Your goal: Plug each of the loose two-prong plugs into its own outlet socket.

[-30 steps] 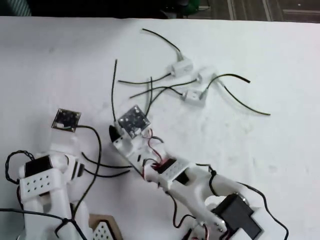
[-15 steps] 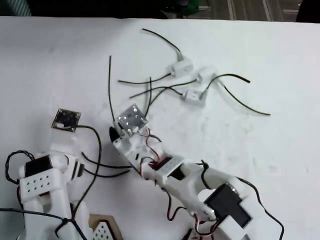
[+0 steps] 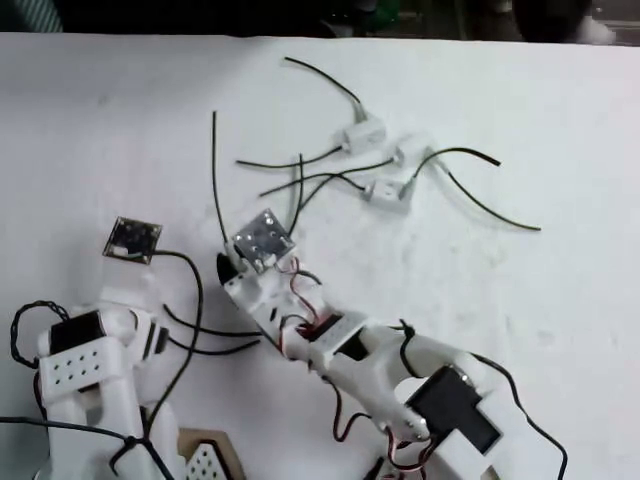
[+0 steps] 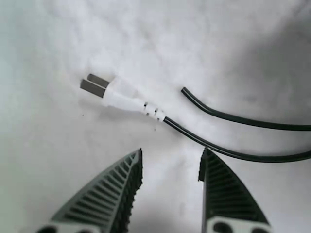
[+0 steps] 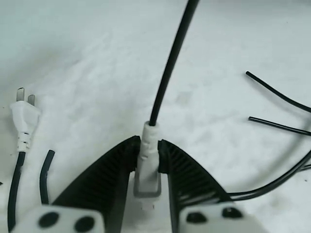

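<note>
Toward the left near corner of the white bench (image 3: 520, 90), the left arm's pincer (image 4: 171, 153) is seen with its ribbed jaws apart and nothing between them. It is held over a loose white two-prong plug (image 4: 119, 97), which lies flat on the bench just beyond the jaw tips, its thin black cord (image 4: 209, 145) trailing away.

Near the middle of the bench, closer to the near edge, the right arm's pincer (image 5: 149, 141) is clamped on a second white moulded plug (image 5: 147, 177). Its prongs are hidden, and its black lead (image 5: 170, 63) runs off toward the far edge.

Right of the middle, small white outlet blocks (image 3: 388, 193) lie among other black leads, well apart from both pincers.

The plugs are judged to be light, rigid and smooth, so twisting in the jaws is likely. The springy cords may also swing them off line. The loose plug is best taken across the flat sides of its body, behind the prongs and ahead of the ribbed collar. The thin prongs could be bent by a skewed push. The unfixed blocks may slide unless braced.
</note>
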Motion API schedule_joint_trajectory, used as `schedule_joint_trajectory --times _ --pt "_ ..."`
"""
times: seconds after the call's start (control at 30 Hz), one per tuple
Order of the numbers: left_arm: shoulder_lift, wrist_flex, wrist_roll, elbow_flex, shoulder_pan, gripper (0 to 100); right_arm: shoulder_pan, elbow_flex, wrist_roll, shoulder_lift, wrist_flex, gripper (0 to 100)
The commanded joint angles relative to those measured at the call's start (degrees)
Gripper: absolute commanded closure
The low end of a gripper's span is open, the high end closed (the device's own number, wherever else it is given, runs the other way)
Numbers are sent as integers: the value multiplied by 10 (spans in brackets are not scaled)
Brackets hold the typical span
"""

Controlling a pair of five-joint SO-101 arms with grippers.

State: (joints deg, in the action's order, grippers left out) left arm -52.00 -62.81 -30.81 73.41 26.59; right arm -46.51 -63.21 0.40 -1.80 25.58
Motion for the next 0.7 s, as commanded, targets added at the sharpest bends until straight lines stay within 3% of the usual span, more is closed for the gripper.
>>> schedule_joint_trajectory --times 0.0,0.67 --pt "-11 7 -2 -2 -1 801 -4 27 -5 -2 11 982" --pt "-11 7 -2 -2 -1 801 -1 -1 -1 -7 7 982"
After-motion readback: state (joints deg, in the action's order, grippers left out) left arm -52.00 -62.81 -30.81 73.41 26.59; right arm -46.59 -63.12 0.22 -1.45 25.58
